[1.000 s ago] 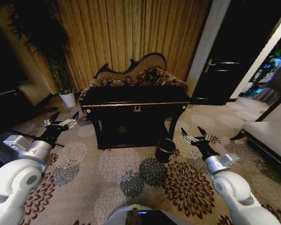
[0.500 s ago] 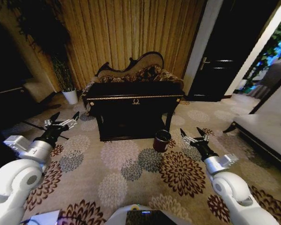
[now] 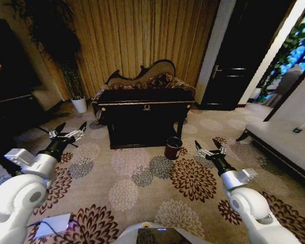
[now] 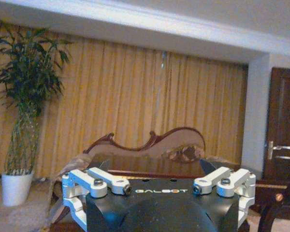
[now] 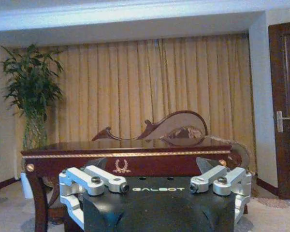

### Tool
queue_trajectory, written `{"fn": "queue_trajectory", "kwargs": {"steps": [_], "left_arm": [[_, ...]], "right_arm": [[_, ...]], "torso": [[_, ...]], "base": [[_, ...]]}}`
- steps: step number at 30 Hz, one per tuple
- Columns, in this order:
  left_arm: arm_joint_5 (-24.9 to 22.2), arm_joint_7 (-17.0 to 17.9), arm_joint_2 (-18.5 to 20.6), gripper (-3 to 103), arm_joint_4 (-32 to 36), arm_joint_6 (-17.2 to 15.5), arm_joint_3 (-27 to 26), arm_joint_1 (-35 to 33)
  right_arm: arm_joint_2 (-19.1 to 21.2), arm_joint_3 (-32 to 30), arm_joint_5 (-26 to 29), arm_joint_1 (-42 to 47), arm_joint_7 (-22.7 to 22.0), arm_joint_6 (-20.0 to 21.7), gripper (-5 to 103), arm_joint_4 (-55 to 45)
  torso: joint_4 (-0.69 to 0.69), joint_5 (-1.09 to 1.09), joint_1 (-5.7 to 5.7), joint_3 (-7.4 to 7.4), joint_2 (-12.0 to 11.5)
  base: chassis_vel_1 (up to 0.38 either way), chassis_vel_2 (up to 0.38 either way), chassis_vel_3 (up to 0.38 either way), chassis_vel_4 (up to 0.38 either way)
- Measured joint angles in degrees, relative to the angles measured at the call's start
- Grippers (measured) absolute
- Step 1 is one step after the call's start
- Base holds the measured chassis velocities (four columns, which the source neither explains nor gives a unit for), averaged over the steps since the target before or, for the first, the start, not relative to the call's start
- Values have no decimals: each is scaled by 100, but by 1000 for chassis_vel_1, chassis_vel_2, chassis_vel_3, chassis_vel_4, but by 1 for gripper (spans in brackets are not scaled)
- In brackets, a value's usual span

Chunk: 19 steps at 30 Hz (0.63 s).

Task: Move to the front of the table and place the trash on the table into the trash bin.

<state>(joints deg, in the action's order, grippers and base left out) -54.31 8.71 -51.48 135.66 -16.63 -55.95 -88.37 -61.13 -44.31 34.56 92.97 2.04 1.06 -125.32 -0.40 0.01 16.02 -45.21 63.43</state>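
Note:
The glossy black table point(image 3: 147, 104) with gold trim stands across the patterned carpet, well ahead of me; it also shows as table point(image 5: 130, 157) and table point(image 4: 154, 166). The small dark trash bin point(image 3: 173, 148) sits on the floor by its front right leg. The trash cannot be made out on the tabletop from here. My left gripper point(image 3: 67, 133) is held out over the carpet at the left, open and empty, with its fingers point(image 4: 94, 180) spread. My right gripper point(image 3: 206, 149) hovers open and empty just right of the bin, its fingers point(image 5: 222, 179) spread too.
A patterned sofa point(image 3: 147, 80) stands behind the table against gold curtains. A plant in a white pot point(image 3: 80, 105) is at the back left, a dark door point(image 3: 234, 66) at the back right. Pale furniture point(image 3: 284, 145) lines the right. A white flat object point(image 3: 53, 223) lies near me.
The whole picture has shifted: the table and bin look smaller and farther, and more carpet shows. Both arms keep the same pose, grippers open.

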Motion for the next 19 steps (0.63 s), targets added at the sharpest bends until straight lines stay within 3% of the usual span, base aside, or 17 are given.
{"fn": "queue_trajectory", "kwargs": {"steps": [7, 11, 14, 16, 19], "left_arm": [[240, -3, -359, 100, 108, -31, 7, -190], [461, -261, -726, 100, 157, -35, -54, -403], [466, -321, -772, 100, 158, -35, -84, -431], [483, -657, -924, 100, 142, -24, -260, -543], [484, -789, -975, 100, 122, -7, -311, -570]], "right_arm": [[-37, -48, 16, -92, -357, 377, 100, -53], [-29, -86, 24, -65, -396, 646, 100, -231], [-19, -90, 25, -51, -396, 695, 100, -273], [55, -72, 102, 12, -390, 920, 100, -588], [69, -66, 196, -23, -427, 1096, 100, -784]], "torso": [[-1, 0, -7, 5, 4], [0, -1, -11, 6, 7], [0, -2, -10, 5, 6], [-1, -1, -7, 5, 5], [0, -2, -8, 5, 5]], "base": [[-21, 15, 17, -15], [25, -10, -13, 11], [0, 0, 0, 0], [0, 0, 0, 0], [0, 0, 0, 0]]}}
